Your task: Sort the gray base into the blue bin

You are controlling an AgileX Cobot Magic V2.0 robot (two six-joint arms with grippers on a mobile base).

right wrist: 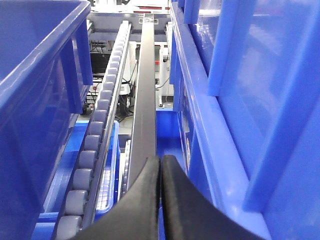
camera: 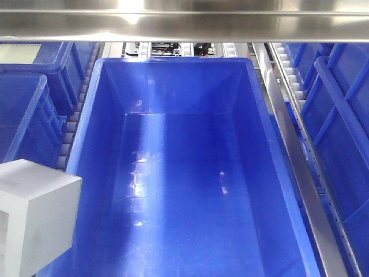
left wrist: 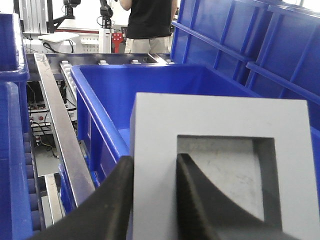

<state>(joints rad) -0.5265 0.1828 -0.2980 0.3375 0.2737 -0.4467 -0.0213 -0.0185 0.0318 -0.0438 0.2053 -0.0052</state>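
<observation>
The gray base (left wrist: 210, 125) fills the left wrist view, its square recessed window facing the camera. My left gripper (left wrist: 155, 170) is shut on the gray base, one black finger outside its left wall and the other inside the window. In the front view the gray base (camera: 34, 213) hangs at the lower left, over the near left rim of the blue bin (camera: 92, 115). The blue bin (left wrist: 100, 80) holds nothing. My right gripper (right wrist: 161, 167) is shut with nothing in it, above a metal rail between bins.
More blue bins (camera: 29, 86) stand on the left and others (camera: 340, 115) on the right. Roller tracks (right wrist: 95, 135) and a metal rail (right wrist: 146, 90) run between them. A steel shelf beam (camera: 184, 23) crosses overhead. A person (left wrist: 147, 25) stands in the background.
</observation>
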